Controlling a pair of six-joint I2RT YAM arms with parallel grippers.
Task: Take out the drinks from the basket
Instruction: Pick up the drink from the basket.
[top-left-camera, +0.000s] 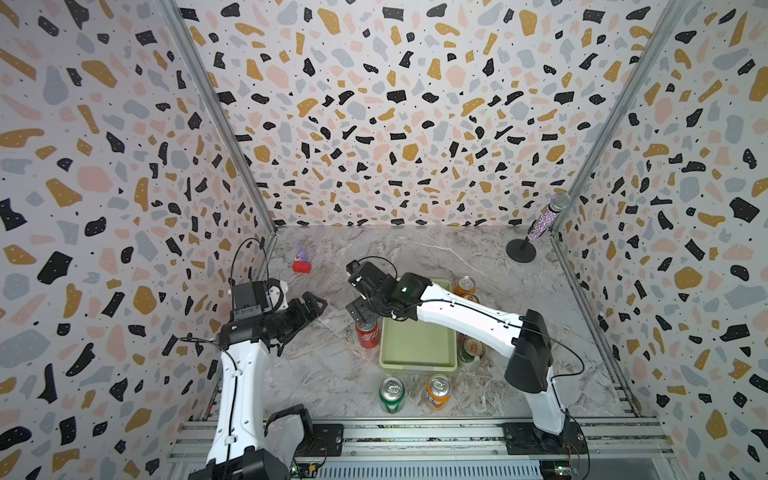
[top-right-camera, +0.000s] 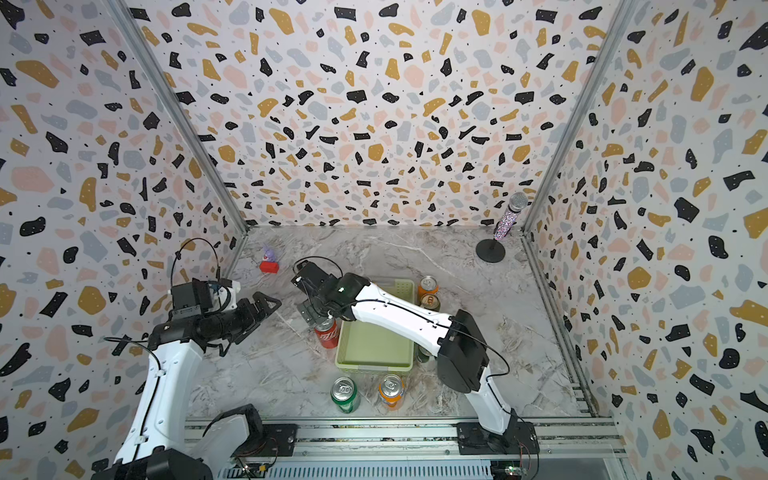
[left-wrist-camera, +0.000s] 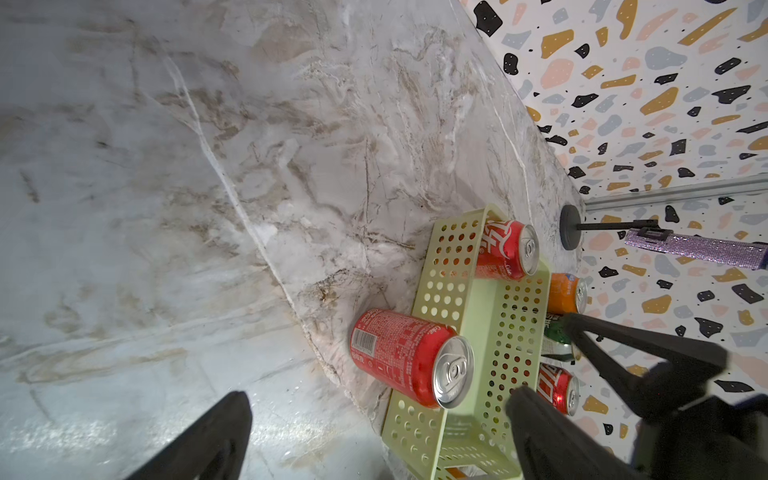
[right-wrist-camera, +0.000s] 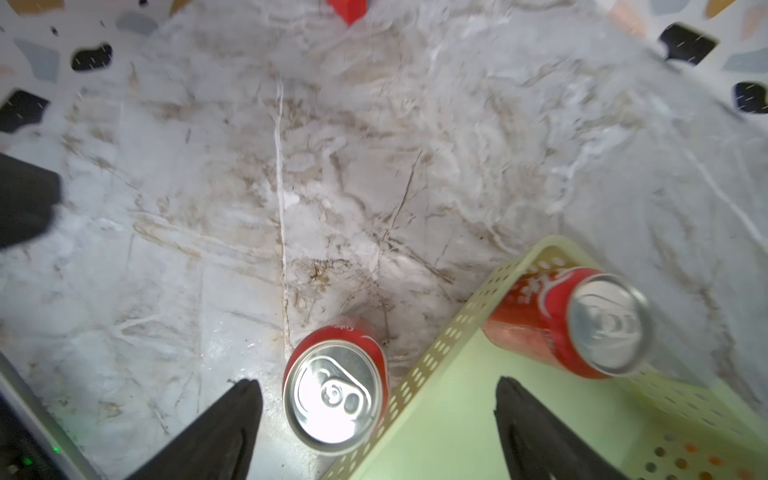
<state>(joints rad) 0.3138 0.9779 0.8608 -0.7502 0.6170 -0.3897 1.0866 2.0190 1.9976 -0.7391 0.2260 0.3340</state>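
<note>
nearly done: one last can (right-wrist-camera: 573, 324) sits in the far corner of the basket (top-left-camera: 415, 365); other cans (top-left-camera: 391, 394) are out. your right gripper (right-wrist-camera: 376, 382) hangs spread over the red can (top-left-camera: 367, 334) beside its left wall; left gripper (left-wrist-camera: 378, 392) spread, empty. only wrist views show the last can; your arm hides it in both top views.

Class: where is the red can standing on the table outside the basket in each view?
Top view: red can under the right gripper.
Top view: red can, same spot.
Left wrist: red can beside the perforated wall.
Right wrist: red can between the gripper's fingers.
Shared landmark: the basket alongside it.
</note>
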